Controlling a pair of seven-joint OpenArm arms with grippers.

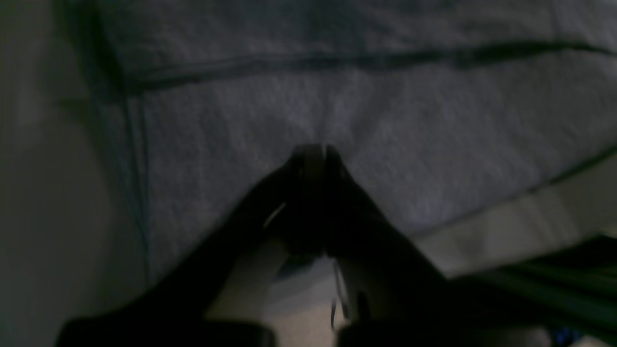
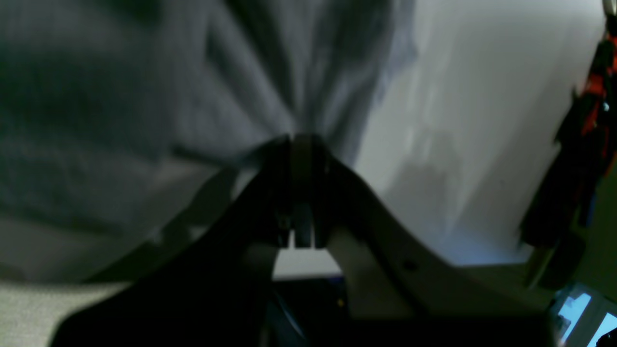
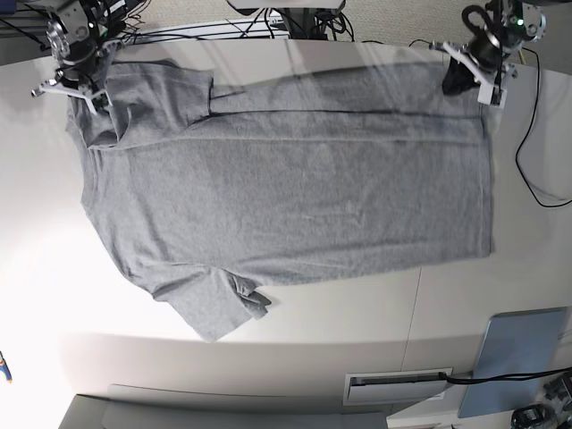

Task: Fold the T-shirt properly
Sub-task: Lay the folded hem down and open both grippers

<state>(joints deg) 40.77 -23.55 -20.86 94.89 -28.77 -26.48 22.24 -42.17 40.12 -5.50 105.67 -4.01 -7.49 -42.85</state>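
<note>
T-shirt point(image 3: 313, 188): across the upper and middle frame, far side turned back, presumably to start a lengthwise fold.
Left gripper point(image 3: 458, 88): upper right, jaws pressed together well above the table.
Right gripper point(image 3: 103, 105): upper left, jaws together; pinched cloth uncertain.

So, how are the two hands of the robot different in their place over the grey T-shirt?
The left hand is at the right end of the grey T-shirt in the base view, while the right hand is at the left end. Around the left hand the cloth lies fairly smooth; around the right hand it is bunched in folds. Both hands are black and shut, and both are near the T-shirt's far edge.
</note>
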